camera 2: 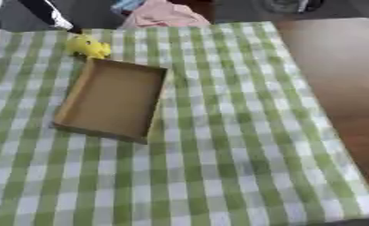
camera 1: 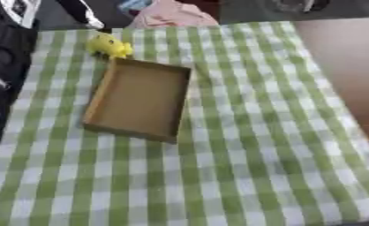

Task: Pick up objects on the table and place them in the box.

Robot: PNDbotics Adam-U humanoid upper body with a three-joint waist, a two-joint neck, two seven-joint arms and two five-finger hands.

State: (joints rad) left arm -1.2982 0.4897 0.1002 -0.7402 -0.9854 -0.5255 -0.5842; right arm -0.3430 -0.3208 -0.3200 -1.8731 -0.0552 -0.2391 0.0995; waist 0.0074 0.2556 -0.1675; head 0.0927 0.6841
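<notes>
A shallow brown cardboard box [camera 1: 138, 99] lies open on the green-and-white checked cloth [camera 1: 249, 132], left of the middle, and holds nothing. A small yellow toy [camera 1: 110, 46] sits on the cloth just beyond the box's far left corner, close to its rim. One of my hands shows in the left eye view. A black shape with silver parts [camera 1: 4, 62] runs along the left edge of the left eye view; it is that hand and its arm.
Bare brown tabletop [camera 2: 334, 66] lies right of the cloth. Beyond the far edge are a pink thing [camera 1: 172, 15] and a black-and-white strip [camera 1: 83, 13] that ends near the yellow toy.
</notes>
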